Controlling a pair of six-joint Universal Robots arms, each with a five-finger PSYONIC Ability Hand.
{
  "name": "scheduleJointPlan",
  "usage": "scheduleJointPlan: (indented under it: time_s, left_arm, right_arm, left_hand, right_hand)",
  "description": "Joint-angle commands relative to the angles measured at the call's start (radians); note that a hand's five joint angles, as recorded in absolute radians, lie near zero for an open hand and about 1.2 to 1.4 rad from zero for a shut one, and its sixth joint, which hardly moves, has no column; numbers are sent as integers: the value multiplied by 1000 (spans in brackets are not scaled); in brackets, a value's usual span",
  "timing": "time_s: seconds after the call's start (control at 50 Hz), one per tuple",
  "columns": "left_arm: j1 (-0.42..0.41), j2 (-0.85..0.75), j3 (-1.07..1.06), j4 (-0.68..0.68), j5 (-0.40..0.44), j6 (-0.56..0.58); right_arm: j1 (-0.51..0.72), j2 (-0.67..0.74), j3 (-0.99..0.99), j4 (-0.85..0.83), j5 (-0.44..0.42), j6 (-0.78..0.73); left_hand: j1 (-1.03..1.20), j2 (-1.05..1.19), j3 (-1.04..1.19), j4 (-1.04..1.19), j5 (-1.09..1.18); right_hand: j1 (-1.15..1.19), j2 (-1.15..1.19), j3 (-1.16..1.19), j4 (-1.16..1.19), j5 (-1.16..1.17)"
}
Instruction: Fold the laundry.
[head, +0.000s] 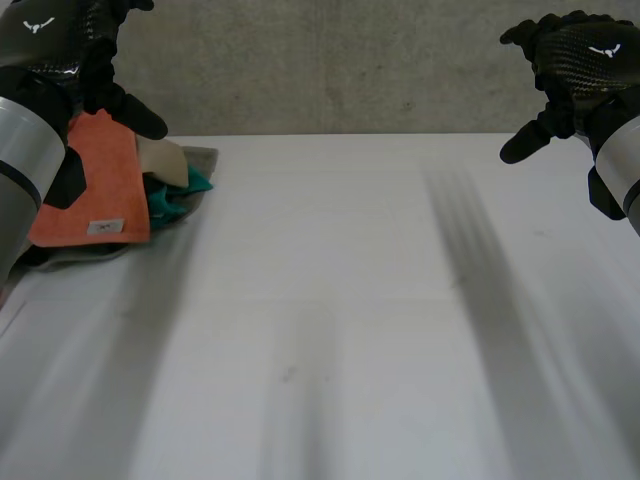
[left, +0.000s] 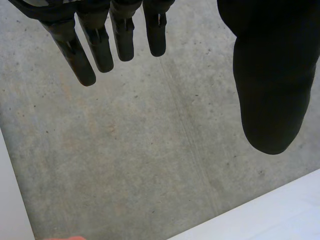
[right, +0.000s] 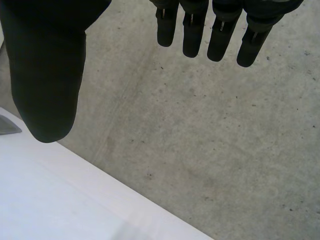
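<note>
left hand (head: 55, 45): black, carbon-weave back, small white winged mark | right hand (head: 585, 55): same weave, same white mark | fingers (left: 75, 52): matte black, slim, rounded tips, seams between segments | thumb (right: 47, 85): broad, smooth, black | left arm (head: 20, 150): silver-grey wrist cuff, black collar

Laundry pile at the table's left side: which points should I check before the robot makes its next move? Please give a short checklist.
1. Left hand open, holding nothing: ok.
2. Right hand open, holding nothing: ok.
3. Laundry pile resting on the table, orange cloth on top: ok.
4. Bare table surface beside the pile for spreading a cloth: ok.
5. Any cloth already spread flat for folding: not ok.
6. Number of cloths in the pile: cannot tell.
</note>
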Motion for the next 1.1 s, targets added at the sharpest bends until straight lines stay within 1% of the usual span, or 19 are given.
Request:
scheduleJointPlan:
  time_s: [0.02, 0.24, 0.32, 0.34, 0.4, 0.44, 0.54, 0.64, 0.68, 0.72, 0.74, 0.76, 0.8, 0.84, 0.92, 0.98, 1.06, 1.08, 1.1]
  left_arm:
    - [1, 5, 4, 0, 1, -1]
    - [16, -22, 54, 1, -1, 0]
    - [84, -171, 160, 17, -2, 19]
    - [122, -242, 215, 27, -1, 46]
    - [177, -345, 298, 38, 4, 106]
    - [225, -447, 373, 44, 10, 178]
    - [268, -680, 508, 119, 12, 357]
    - [306, -849, 581, 211, 5, 460]
    - [341, -909, 605, 242, 4, 484]
    - [355, -944, 619, 260, 10, 490]
    - [354, -953, 627, 271, 10, 490]
    - [352, -950, 628, 283, 4, 490]
    - [345, -943, 622, 303, -1, 491]
    - [311, -866, 605, 329, -5, 488]
    - [239, -615, 520, 394, 2, 476]
    - [191, -496, 484, 445, 2, 461]
    - [69, -374, 450, 438, 4, 381]
    - [15, -334, 420, 422, 4, 334]
    - [-11, -317, 400, 408, 4, 307]
  right_arm:
    - [-3, 0, 0, 0, -2, -2]
    - [-24, -1, -2, 0, -11, -3]
    - [-29, 0, -2, 0, -17, -3]
    - [-29, 0, -2, 2, -19, -3]
    - [-27, 0, -2, 5, -19, -5]
    - [-27, 3, 0, 6, -19, -6]
    - [-26, 15, 9, 6, -23, -6]
    - [-22, 22, 17, 5, -23, -8]
    - [-22, 29, 18, 6, -23, -10]
    - [-21, 35, 18, 6, -23, -10]
    - [-22, 38, 20, 5, -22, -11]
    - [-22, 41, 20, 5, -23, -13]
    - [-22, 45, 18, 5, -22, -14]
    - [-24, 48, 17, 5, -23, -14]
    - [-24, 46, 15, 5, -23, -14]
    - [-24, 46, 15, 5, -23, -14]
    - [-26, 45, 14, 5, -23, -14]
    - [-26, 45, 11, 5, -23, -14]
    - [-27, 45, 9, 5, -22, -14]
  left_hand:
    - [-104, -106, -106, -106, -101]
    - [-104, -106, -106, -106, -101]
    - [-98, -100, -99, -99, -95]
    - [-100, -103, -102, -102, -97]
    - [-100, -103, -102, -102, -97]
    - [-100, -103, -102, -102, -97]
    - [-98, -100, -99, -99, -95]
    - [-95, -97, -96, -96, -92]
    - [-45, -47, -46, -47, -42]
    - [186, 184, 185, 184, 189]
    - [667, 665, 665, 665, 670]
    - [1113, 1111, 1111, 1111, 1116]
    - [1118, 1115, 1116, 1116, 1121]
    - [1118, 1115, 1116, 1116, 1121]
    - [1118, 1115, 1116, 1116, 1121]
    - [1118, 1115, 1116, 1116, 1121]
    - [1118, 1115, 1116, 1116, 1121]
    - [1118, 1115, 1116, 1116, 1121]
    - [1118, 1115, 1116, 1116, 1121]
  right_hand:
    - [-97, -97, -106, -107, -97]
    - [-97, -97, -106, -107, -97]
    - [-97, -97, -106, -107, -97]
    - [-97, -97, -106, -107, -97]
    - [-97, -97, -106, -107, -97]
    - [-97, -97, -106, -107, -97]
    - [-97, -97, -106, -107, -97]
    - [-97, -97, -106, -107, -97]
    - [-97, -97, -106, -107, -97]
    - [-97, -97, -106, -107, -97]
    - [-97, -97, -106, -107, -97]
    - [-97, -97, -106, -107, -97]
    - [-97, -97, -106, -107, -97]
    - [-97, -97, -106, -107, -97]
    - [-97, -97, -106, -107, -97]
    - [-97, -97, -106, -107, -97]
    - [-97, -97, -106, -107, -97]
    - [-97, -97, -106, -107, -97]
    - [-97, -97, -106, -107, -97]
